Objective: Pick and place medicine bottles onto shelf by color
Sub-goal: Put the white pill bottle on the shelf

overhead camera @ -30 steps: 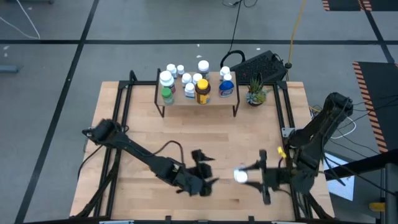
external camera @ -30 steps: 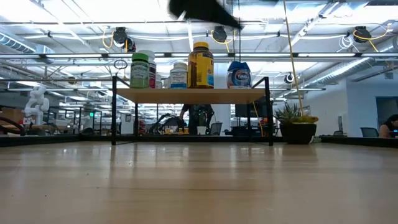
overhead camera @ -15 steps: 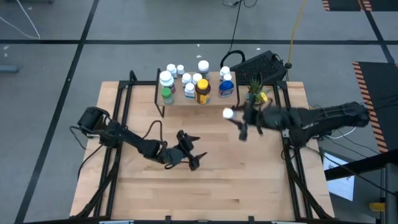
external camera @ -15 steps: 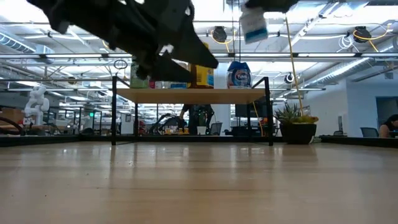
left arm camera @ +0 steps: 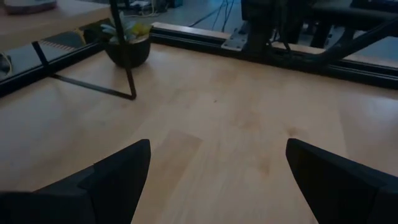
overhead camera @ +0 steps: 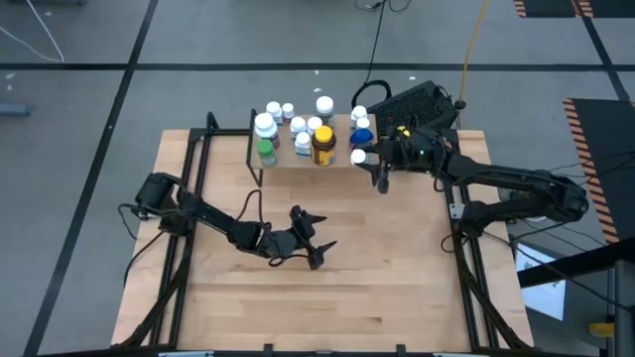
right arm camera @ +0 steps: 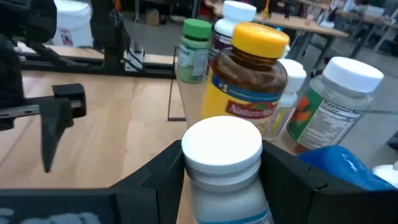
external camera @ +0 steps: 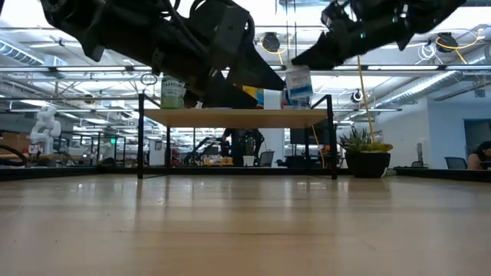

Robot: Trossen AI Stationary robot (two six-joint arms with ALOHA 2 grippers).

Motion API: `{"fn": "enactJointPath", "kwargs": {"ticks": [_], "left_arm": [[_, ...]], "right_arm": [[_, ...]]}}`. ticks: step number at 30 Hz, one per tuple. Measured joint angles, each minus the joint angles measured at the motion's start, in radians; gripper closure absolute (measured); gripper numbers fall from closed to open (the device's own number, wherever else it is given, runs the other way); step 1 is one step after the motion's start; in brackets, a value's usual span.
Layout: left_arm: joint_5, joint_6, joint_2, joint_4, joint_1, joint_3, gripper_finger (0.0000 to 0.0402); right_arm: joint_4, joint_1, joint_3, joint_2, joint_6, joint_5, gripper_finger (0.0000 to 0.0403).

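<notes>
Right hand (overhead camera: pixel 369 165) is clenched on a white-capped bottle (overhead camera: pixel 358 157), one of the medicine bottles; in the right wrist view the bottle (right arm camera: pixel 224 163) stands upright between the two dark fingers (right arm camera: pixel 287 171), cap up, long axis vertical. In the high view the hand sits at the right front corner of the shelf (overhead camera: pixel 337 157), at about 1 o'clock from the table (overhead camera: pixel 397 258) centre.

Governing relation: the shelf lies directly ahead of the held bottle, towards 10 o'clock from the hand. The low view shows the bottle (external camera: pixel 298 86) with its base near board level, just beside the blue bottle (overhead camera: pixel 361 136). The amber bottle with yellow cap (right arm camera: pixel 250 87) stands close beyond it, so free board on the right end appears limited.

Judgement: the right arm is the nearer and is mid-placement; the set-down likely needs a short, level advance, keeping clear of neighbouring bottles.

Left hand (overhead camera: pixel 310 246) hangs spread wide and empty over mid-table, at about 6 o'clock from the shelf, well apart from it.
</notes>
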Motion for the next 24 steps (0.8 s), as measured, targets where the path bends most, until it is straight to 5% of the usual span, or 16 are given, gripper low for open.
{"fn": "enactJointPath", "kwargs": {"ticks": [11,24], "left_arm": [[0.002,0.011,0.000,-0.013,0.010,0.000,0.0025],[0.002,0.009,0.000,-0.014,0.013,0.000,0.0025]], "right_arm": [[0.098,-0.147,-0.043,0.072,-0.001,-0.170,0.0227],[0.092,-0.160,-0.044,0.095,-0.019,-0.168,0.0192]]}}
